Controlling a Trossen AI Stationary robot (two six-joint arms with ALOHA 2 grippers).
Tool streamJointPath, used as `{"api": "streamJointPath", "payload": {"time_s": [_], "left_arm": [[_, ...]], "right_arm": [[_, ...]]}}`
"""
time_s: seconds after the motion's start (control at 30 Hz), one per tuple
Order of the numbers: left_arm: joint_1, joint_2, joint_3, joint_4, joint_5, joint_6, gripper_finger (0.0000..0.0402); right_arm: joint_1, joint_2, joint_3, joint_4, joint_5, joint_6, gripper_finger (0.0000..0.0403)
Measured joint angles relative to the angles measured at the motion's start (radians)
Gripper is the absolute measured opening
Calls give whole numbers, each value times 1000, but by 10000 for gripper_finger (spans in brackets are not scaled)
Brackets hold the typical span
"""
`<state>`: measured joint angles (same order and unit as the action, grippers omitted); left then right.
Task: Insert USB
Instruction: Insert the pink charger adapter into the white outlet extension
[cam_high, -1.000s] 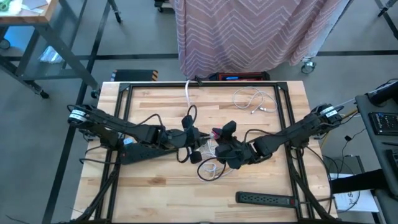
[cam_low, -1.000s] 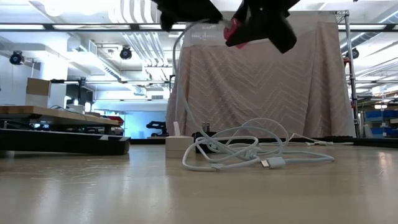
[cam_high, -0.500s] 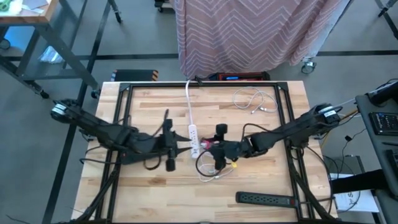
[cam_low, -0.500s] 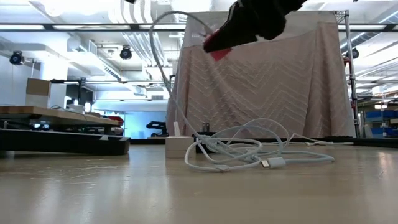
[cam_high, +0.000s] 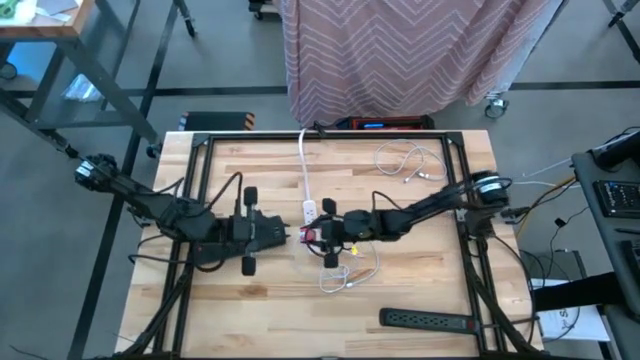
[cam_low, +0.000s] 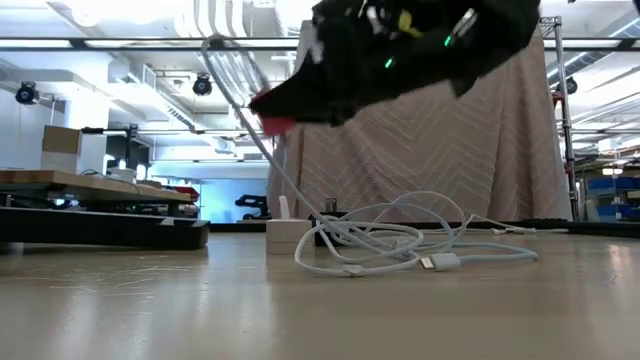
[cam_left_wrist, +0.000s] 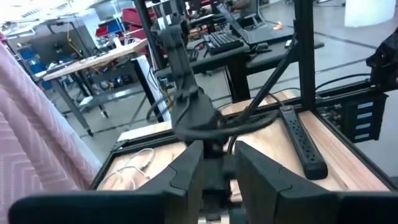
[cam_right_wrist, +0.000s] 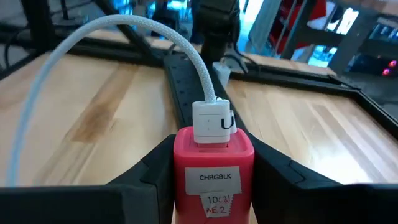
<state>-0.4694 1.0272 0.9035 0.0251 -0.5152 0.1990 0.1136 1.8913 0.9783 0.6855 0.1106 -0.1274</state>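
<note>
The right gripper (cam_high: 312, 236) sits near the middle of the desk (cam_high: 420, 300), clenched on a red charger block (cam_right_wrist: 213, 171) whose label reads CHRGBLK; a white USB plug (cam_right_wrist: 211, 122) is seated in the block's outer end, and its white cable (cam_right_wrist: 106, 59) arches away from it, then drops to a loose coil (cam_low: 400, 245) on the wood toward the front edge; the block hangs above the desk, just beside the near end of a white power strip (cam_high: 309, 212) that runs toward the back edge; the left gripper (cam_high: 283, 233) lies left of centre, close to the block, its fingers (cam_left_wrist: 186, 171) a little apart with nothing visibly between them; a black power strip (cam_high: 428, 321) rests by the front right corner; a second white cable (cam_high: 405, 162) lies near the back right corner.
</note>
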Motion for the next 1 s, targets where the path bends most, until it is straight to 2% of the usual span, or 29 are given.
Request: {"api": "streamJointPath", "payload": {"time_s": [0.3, 0.53, 1.0], "left_arm": [[-7, 3, -2, -74, 2, -22, 63], [-7, 3, -2, -75, 1, -22, 64], [-7, 9, -2, -71, 1, -28, 56]], "right_arm": [[-97, 175, -30, 292, -120, 99, 134], [-147, 206, -55, 293, -189, 135, 134], [-155, 190, -121, 292, -204, 151, 134]]}}
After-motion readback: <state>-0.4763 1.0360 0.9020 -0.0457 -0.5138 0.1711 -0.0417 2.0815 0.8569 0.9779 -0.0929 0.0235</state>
